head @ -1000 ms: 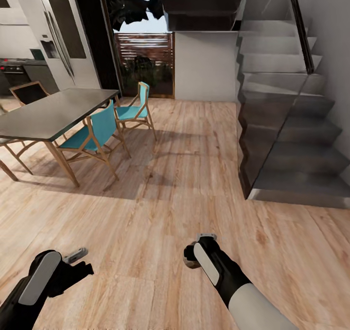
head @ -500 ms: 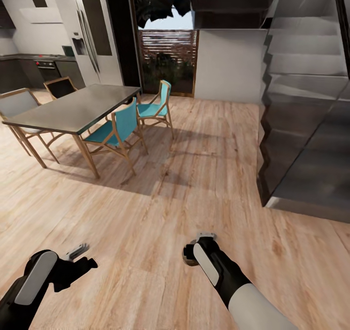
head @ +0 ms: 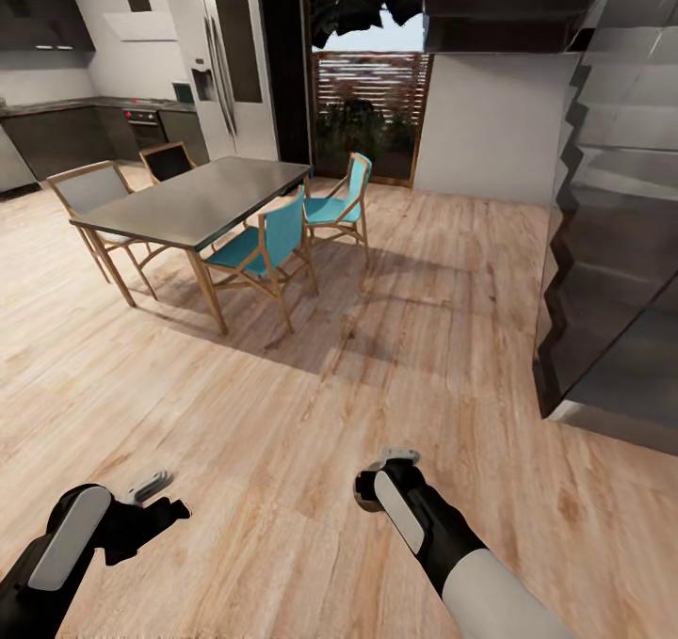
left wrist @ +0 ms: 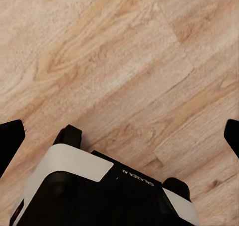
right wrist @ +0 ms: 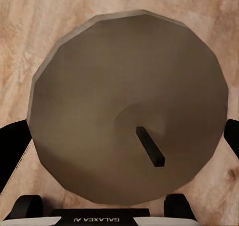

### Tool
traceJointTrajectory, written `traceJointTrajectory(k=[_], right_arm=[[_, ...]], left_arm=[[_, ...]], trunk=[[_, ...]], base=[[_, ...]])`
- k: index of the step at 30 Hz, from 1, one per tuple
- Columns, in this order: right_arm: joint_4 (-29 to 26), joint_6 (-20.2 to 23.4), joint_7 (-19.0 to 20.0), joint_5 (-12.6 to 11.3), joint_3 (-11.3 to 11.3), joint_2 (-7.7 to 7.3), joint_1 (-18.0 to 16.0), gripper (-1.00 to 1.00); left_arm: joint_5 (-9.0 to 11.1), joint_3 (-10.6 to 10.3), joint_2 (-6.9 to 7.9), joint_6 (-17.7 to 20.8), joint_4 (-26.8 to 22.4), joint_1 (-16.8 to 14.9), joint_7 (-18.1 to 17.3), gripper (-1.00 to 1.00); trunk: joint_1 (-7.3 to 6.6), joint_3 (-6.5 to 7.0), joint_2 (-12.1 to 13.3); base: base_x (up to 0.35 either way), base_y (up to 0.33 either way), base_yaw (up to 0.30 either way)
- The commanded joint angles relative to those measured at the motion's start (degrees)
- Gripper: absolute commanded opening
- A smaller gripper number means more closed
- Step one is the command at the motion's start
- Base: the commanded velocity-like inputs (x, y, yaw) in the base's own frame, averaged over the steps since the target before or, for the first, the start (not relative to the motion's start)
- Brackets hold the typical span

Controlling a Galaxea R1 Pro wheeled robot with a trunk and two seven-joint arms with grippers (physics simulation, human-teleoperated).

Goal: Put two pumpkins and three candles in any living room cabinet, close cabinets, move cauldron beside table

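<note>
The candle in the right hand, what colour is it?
Grey-brown candle, dark wick; right wrist view.

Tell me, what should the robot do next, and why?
Probably keep carrying on toward the living room: the right gripper holds a candle, the left gripper is open over bare wood floor, and ahead stands a dining table, not a cabinet.

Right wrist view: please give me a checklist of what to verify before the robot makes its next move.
1. Candle sits between the right end effector fingers: ok.
2. Grip is firm: cannot tell.
3. Left end effector is open and empty over the wood floor: ok.
4. Cabinet in sight: ok, kitchen ones at the back left; ahead are a dining table, teal chairs and stairs.
5. Floor directly ahead is free: ok.
</note>
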Motion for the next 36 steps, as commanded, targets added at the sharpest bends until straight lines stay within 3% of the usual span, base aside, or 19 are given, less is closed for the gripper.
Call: traceJointTrajectory(k=[1, 17, 23, 31, 36], right_arm=[[0.0, -0.4, 0.0, -0.1, 0.0, 0.00, 0.0, -1.00], [0.0, -0.9, 0.0, -0.4, 0.0, 0.00, 0.0, -1.00], [0.0, -0.7, -0.2, -0.4, 0.0, 0.00, 0.0, -1.00], [-0.2, -0.3, -0.3, -0.3, 0.1, 0.00, 0.0, -1.00], [-0.3, -0.4, -0.3, -0.2, 0.1, 0.00, 0.0, -1.00]], left_arm=[[0.0, 0.0, 0.00, 0.0, 0.0, 0.0, 0.0, 1.00], [-0.1, 0.0, 0.06, 0.0, 0.0, 0.0, -0.1, 1.00], [0.4, 0.0, 2.25, 0.1, 0.0, 0.0, -0.2, 1.00], [0.3, 0.0, 2.46, 0.1, 0.0, 0.0, -0.2, 1.00], [0.3, -0.2, 2.26, 0.2, 0.0, 0.0, -0.2, 1.00]], trunk=[[-0.23, 0.15, 0.4], [-3.74, 2.91, 6.8], [-5.06, 4.01, 9.2], [-6.82, 5.79, 12.4], [-6.82, 6.11, 12.4]], base=[[0.000, 0.000, 0.267], [0.000, 0.000, 0.281], [0.000, 0.000, 0.298], [0.000, 0.000, 0.275], [0.000, 0.000, 0.246]])
